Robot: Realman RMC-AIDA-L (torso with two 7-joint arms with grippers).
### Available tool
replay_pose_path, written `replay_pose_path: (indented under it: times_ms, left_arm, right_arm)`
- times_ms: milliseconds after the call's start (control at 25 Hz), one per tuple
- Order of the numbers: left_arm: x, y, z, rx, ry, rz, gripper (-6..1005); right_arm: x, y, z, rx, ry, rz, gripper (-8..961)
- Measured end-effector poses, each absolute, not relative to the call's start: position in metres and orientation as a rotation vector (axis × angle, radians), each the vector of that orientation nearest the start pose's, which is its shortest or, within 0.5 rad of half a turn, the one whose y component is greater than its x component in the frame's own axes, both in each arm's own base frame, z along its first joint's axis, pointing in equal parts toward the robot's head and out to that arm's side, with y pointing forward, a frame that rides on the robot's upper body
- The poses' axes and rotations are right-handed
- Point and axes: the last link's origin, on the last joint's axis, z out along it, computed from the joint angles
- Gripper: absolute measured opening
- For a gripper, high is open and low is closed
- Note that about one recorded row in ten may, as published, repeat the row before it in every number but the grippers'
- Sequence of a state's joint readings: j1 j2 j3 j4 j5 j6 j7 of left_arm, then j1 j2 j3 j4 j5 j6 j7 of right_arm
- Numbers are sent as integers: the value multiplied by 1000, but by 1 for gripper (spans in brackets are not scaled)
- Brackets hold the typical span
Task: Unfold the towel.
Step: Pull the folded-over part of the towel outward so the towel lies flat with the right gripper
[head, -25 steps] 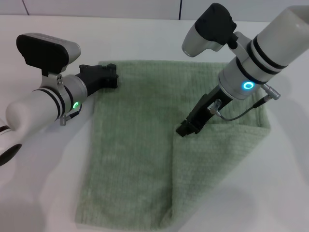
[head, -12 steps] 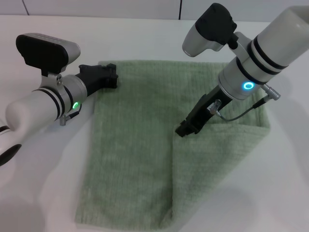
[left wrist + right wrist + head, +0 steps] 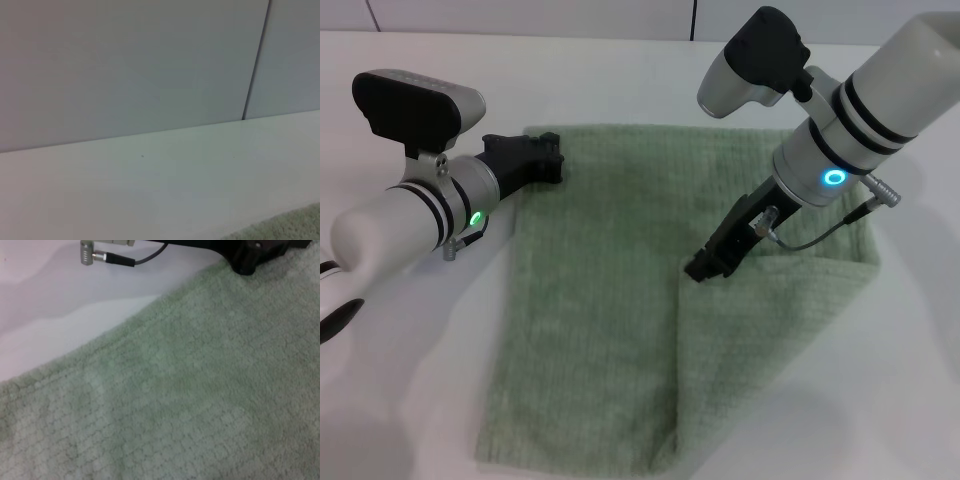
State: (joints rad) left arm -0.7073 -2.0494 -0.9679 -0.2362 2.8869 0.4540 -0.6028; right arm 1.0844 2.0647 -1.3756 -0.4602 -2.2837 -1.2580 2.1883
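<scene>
The pale sage-green towel (image 3: 600, 290) lies flat on the white table, with its right part folded over as a flap (image 3: 760, 340) whose corner points to the towel's middle. My right gripper (image 3: 704, 266) is tilted down at that flap corner and looks shut on it. The right wrist view is filled with the towel (image 3: 190, 390), with the dark gripper base at its edge. My left gripper (image 3: 548, 157) rests at the towel's far left corner. The left wrist view shows only a sliver of the towel (image 3: 287, 227).
The white table (image 3: 410, 360) surrounds the towel on all sides. A grey wall with a dark seam (image 3: 255, 60) stands behind the table's far edge. A cable (image 3: 820, 235) hangs from my right wrist above the towel.
</scene>
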Motion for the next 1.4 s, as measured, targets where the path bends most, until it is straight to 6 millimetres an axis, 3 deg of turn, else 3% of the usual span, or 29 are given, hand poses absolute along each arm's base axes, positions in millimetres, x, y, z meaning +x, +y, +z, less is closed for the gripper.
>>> replay_pose_path:
  times_ms: [1400]
  left_arm:
    - [-281,404,-82,-2063,-838,-354,9]
  right_arm:
    - [146,393,-91,-2959,762,-462,15]
